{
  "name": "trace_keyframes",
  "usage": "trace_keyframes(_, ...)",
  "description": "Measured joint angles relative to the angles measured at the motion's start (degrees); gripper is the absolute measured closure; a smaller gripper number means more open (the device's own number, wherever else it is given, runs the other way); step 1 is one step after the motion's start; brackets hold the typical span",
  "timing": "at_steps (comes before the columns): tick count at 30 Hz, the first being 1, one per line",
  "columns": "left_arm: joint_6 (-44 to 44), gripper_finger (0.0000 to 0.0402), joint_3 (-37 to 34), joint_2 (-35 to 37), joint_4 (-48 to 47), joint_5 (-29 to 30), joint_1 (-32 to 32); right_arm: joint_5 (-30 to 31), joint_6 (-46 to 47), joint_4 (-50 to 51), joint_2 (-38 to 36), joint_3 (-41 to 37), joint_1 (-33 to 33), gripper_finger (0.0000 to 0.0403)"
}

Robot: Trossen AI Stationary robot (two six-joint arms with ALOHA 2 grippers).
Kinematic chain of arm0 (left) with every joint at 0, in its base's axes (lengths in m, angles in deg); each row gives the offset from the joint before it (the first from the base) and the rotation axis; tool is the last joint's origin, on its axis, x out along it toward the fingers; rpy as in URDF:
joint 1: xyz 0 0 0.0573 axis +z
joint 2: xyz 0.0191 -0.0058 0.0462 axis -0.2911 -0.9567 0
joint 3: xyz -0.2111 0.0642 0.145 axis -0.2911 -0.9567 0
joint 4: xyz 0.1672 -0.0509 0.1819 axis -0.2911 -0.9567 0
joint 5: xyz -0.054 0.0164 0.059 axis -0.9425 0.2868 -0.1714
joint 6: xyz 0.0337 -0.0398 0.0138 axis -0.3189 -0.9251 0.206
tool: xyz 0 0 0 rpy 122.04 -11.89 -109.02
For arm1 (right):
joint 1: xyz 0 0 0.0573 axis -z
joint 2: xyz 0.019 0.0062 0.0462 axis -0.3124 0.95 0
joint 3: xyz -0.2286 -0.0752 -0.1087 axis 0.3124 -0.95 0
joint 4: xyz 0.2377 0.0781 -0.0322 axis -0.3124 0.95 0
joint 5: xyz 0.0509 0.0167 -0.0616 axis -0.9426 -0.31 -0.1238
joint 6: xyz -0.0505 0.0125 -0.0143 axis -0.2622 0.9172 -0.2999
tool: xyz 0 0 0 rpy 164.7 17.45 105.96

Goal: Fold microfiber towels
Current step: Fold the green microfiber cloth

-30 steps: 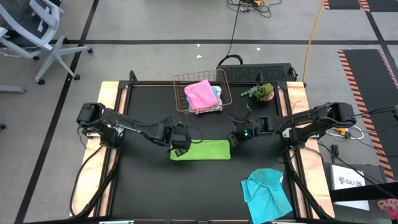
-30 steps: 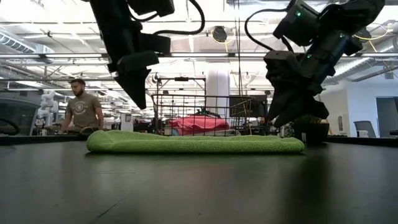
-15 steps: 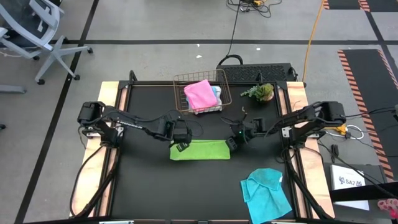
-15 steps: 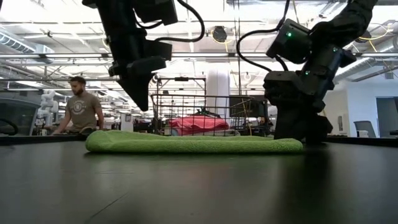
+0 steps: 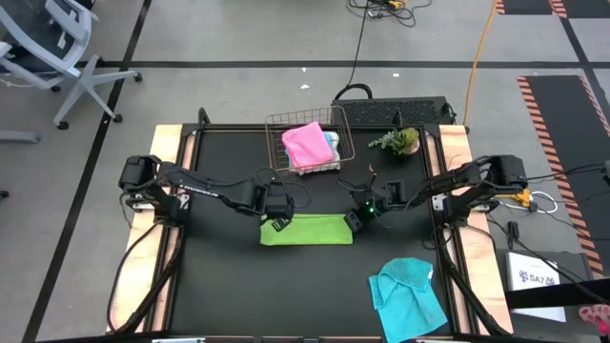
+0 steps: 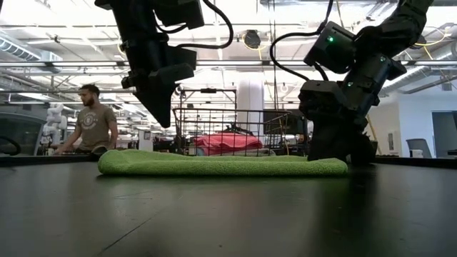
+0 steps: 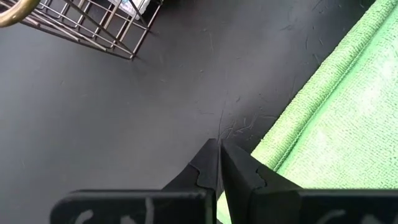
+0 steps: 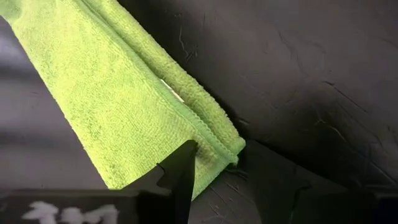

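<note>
- Two dark arms reach toward the middle of a black worktop (image 5: 219, 286), one at each end of a lime green towel (image 5: 307, 230) folded into a long flat strip.
- Left pincer (image 7: 219, 149): its fingers are pressed together with nothing between them. It hangs just above the worktop beside the strip's left end, apart from the cloth.
- Right pincer (image 8: 214, 163): its fingers stand apart, one on each side of the strip's right corner. The folded edge lies between them; whether they press the cloth cannot be told.
- From above, a cyan-blue towel (image 5: 410, 293) lies crumpled near the worktop's front right corner, well apart from the green one. A copper wire basket (image 5: 308, 143) at the back holds a pink towel (image 5: 307, 143) with a blue cloth (image 5: 331, 144) just beside it. A small green plant (image 5: 400, 141) stands to the basket's right.
- Only the table-height picture shows the left pincer (image 6: 163, 107) raised clear of the strip while the right pincer (image 6: 335, 153) is down at the strip's end. It also shows a person (image 6: 90, 125) far behind the worktop.
- Both wrist pictures show the layered edges of the fold.
</note>
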Motion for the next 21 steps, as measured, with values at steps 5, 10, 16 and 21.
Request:
trace_keyframes(5, -0.5, 0.038, 0.0, 0.0, 0.0, 0.0, 0.0, 0.4, -1.5, 0.0, 0.0, 0.0, 0.0, 0.027)
trace_keyframes(10, -0.6, 0.038, 0.0, 0.0, 0.0, 0.0, 0.0, 1.9, -1.2, -0.2, 0.1, 0.0, 0.0, 0.0273)
trace_keyframes(16, -0.6, 0.038, 0.0, 0.0, 0.0, -1.0, 0.0, 2.3, -1.1, -0.1, 1.1, 0.0, 0.0, 0.0319)
trace_keyframes(21, -0.6, 0.038, 0.0, 0.0, 0.0, -1.4, -0.1, 2.5, -1.6, 0.0, 1.2, 0.0, 0.0, 0.0389)
